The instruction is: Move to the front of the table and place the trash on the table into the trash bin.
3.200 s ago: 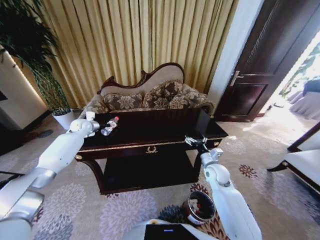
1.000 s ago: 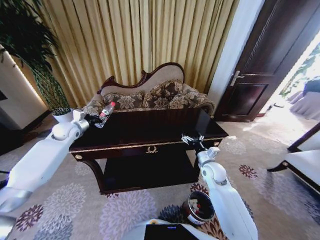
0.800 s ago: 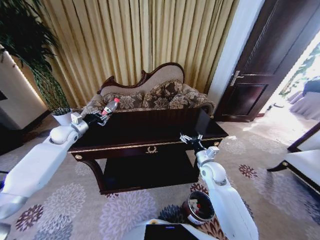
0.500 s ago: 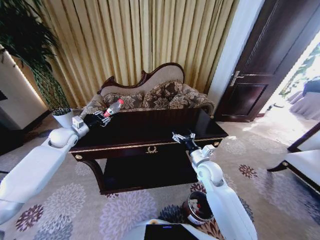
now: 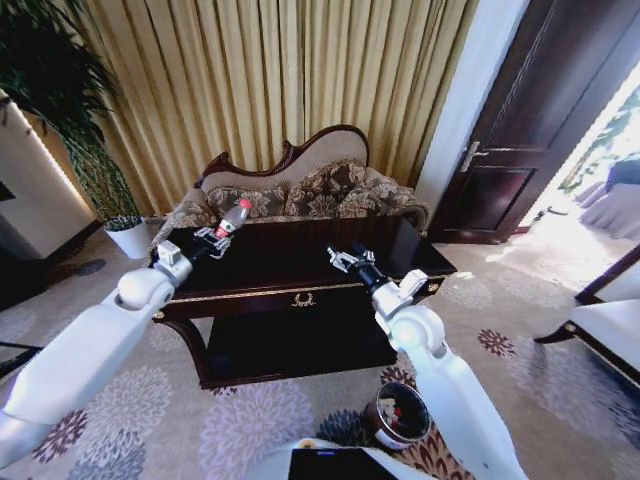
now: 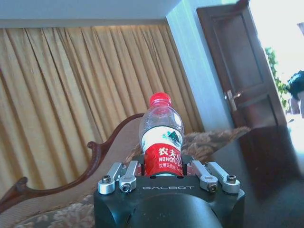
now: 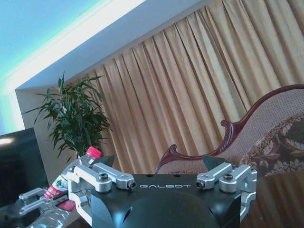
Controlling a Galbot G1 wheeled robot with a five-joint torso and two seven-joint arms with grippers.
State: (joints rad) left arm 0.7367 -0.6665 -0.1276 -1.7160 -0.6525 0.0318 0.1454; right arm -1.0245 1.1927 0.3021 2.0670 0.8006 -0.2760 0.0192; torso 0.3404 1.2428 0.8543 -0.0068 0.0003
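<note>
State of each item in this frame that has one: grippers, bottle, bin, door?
Left gripper: shut on the bottle, raised over the table's left end.
Bottle: capped, held off the table.
Right gripper: open, holding nothing, above the table.
Trash bin: upright on the carpet.
Door: open.

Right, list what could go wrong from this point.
1. The left gripper holds the water bottle by its lower body, raised over the left end of the table; it might slip during the carry.
2. The trash bin sits on the floor at the robot's right, under the right arm, so the left arm's cross-body reach could clip the right gripper, which is open over the table.
</note>
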